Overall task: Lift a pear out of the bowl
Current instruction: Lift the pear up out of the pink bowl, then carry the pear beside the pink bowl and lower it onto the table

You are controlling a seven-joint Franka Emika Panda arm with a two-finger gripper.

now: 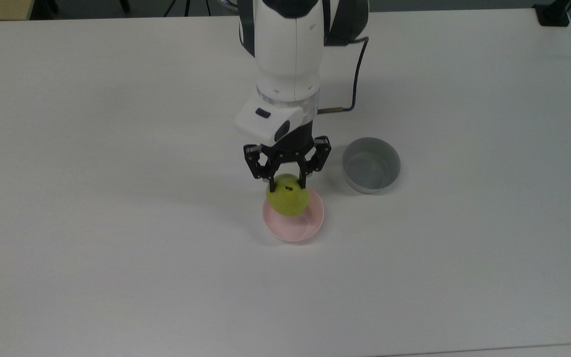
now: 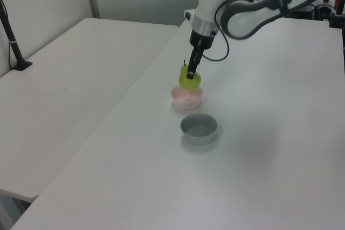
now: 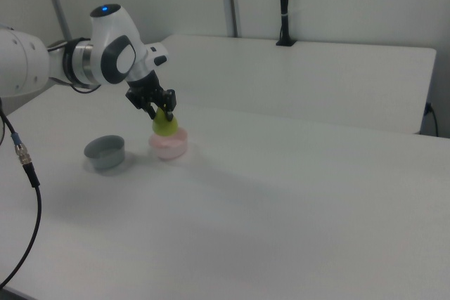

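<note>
The yellow-green pear [image 1: 288,201] [image 2: 189,78] [image 3: 164,126] hangs just above the pale pink bowl [image 1: 299,223] [image 2: 186,97] [image 3: 169,145], clear of its rim in the left view. My gripper [image 1: 287,187] [image 2: 190,71] [image 3: 163,112] is shut on the pear's upper part, one black finger on each side of the short dark stem. The bowl stands on the white table with nothing in it.
A deeper grey bowl [image 1: 371,164] [image 2: 199,128] [image 3: 105,152] stands close to the pink bowl, at the top view's right. A dark cable [image 1: 355,79] loops from the arm above the table. A second white table [image 2: 64,79] adjoins at the left view's left.
</note>
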